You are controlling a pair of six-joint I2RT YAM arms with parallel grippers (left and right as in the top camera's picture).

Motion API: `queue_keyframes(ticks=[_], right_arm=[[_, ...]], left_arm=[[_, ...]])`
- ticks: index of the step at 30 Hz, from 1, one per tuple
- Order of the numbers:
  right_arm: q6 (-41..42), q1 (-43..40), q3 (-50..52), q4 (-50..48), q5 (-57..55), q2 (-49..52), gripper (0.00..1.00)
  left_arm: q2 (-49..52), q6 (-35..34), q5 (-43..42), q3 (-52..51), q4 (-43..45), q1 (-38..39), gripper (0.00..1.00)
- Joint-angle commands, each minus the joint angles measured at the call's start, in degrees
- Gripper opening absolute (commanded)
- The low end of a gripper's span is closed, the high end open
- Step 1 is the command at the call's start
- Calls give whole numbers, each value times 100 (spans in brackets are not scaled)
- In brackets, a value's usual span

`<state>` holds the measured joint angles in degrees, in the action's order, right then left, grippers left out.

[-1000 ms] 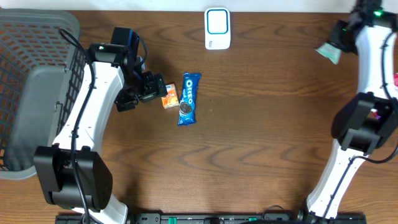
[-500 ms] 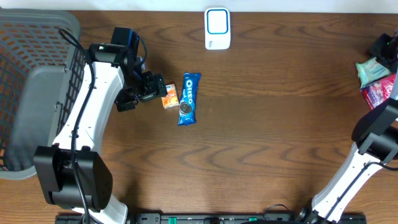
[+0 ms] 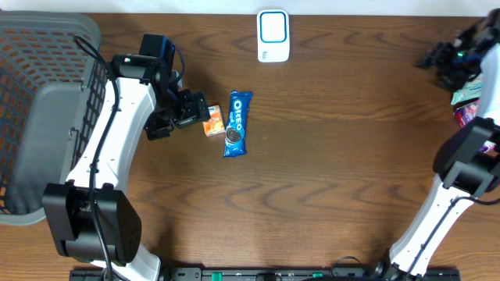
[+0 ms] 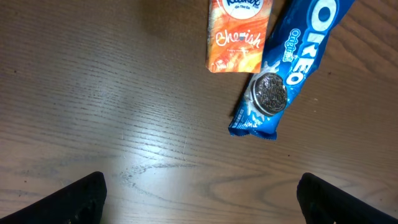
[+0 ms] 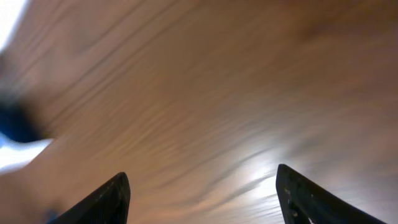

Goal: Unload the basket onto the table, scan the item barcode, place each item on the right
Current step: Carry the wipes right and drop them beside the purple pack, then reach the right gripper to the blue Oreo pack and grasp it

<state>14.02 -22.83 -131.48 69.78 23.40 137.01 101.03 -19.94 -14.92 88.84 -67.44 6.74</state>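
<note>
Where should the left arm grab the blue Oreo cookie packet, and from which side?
From above, across the narrow width of the blue Oreo cookie packet near its cookie-picture end: it lies flat, and the small orange tissue packet sits close beside its other half.

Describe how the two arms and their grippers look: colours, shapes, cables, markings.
The left arm and right arm are smooth white shells linked by black joint housings. A black cable runs along the left arm, and a small green light glows near each wrist. The left gripper and right gripper are black, with dark, blunt fingers. No readable markings show.
</note>
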Motion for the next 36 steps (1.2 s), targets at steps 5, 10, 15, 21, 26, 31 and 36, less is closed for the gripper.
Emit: queue_keyframes(ticks=[5,10,15,21,26,31,36], right_arm=[[-280,1357,20,678,1578,107,76],[-275,2404,20,916,1121,107,81],[-186,3462,24,798,1078,107,81],[649,4380,24,610,398,138,71],[949,4868,26,391,251,256,69],[1436,5101,42,304,-83,369,64],[1624,5302,44,289,-81,566,60]], left_arm=[[-68,-76,-9,26,-22,-42,98],[-68,-74,-9,26,-24,-42,98],[-68,-74,-9,26,-22,-42,98],[-68,-76,-9,26,-22,-42,98],[-68,-74,-9,26,-22,-42,98],[-68,-74,-9,26,-22,-42,98],[-68,-74,-9,26,-22,-42,98]])
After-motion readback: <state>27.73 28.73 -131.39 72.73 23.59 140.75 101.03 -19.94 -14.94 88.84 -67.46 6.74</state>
